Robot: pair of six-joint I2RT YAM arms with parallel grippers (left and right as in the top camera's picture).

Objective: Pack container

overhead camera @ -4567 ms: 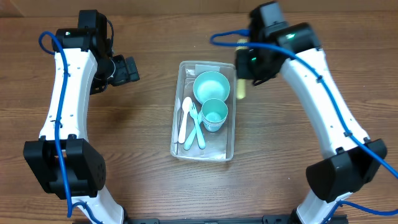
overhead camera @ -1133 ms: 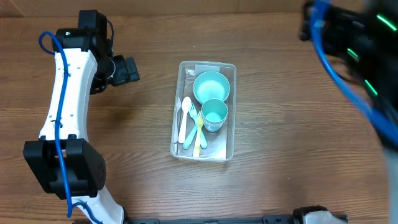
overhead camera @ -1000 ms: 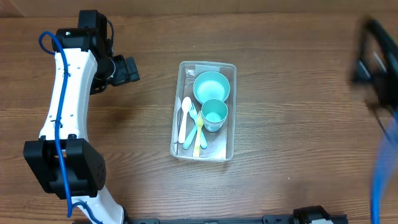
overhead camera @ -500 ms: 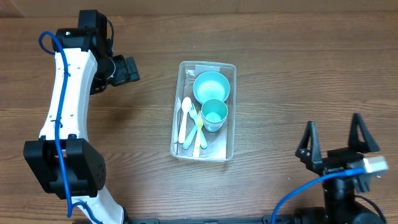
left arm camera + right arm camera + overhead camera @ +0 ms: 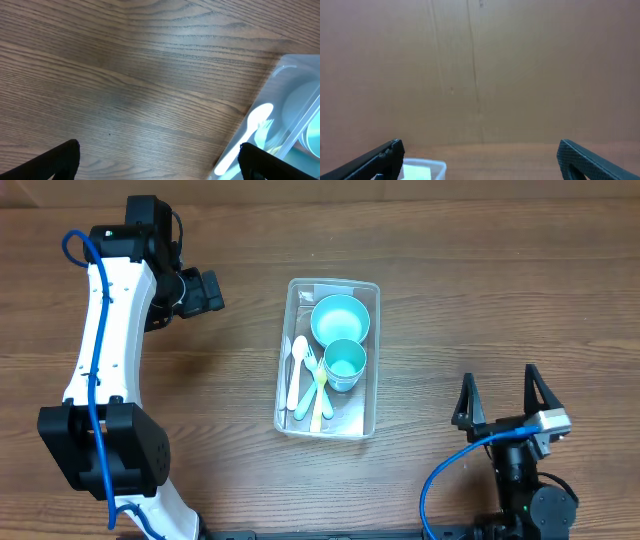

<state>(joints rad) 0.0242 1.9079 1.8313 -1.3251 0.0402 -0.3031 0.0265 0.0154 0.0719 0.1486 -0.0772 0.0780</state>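
- Container point(image 5: 350, 418), centre of the bench point(image 5: 450, 280), holds a teal bowl point(image 5: 340, 318), teal cup point(image 5: 345, 362), white spoon point(image 5: 297, 365) and forks point(image 5: 318, 392).
- Packing looks finished; nothing left to pack shows.
- Left pincer point(image 5: 160, 157), upper left, and right pincer point(image 5: 498, 376), lower right: both released, empty.

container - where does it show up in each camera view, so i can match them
Overhead: the container lies in the centre of the frame.
Left wrist: the container enters at the right edge, with one corner showing.
Right wrist: a pale corner at the bottom edge, left of centre, is likely it.
Landmark: the white spoon inside it also shows in the left wrist view.
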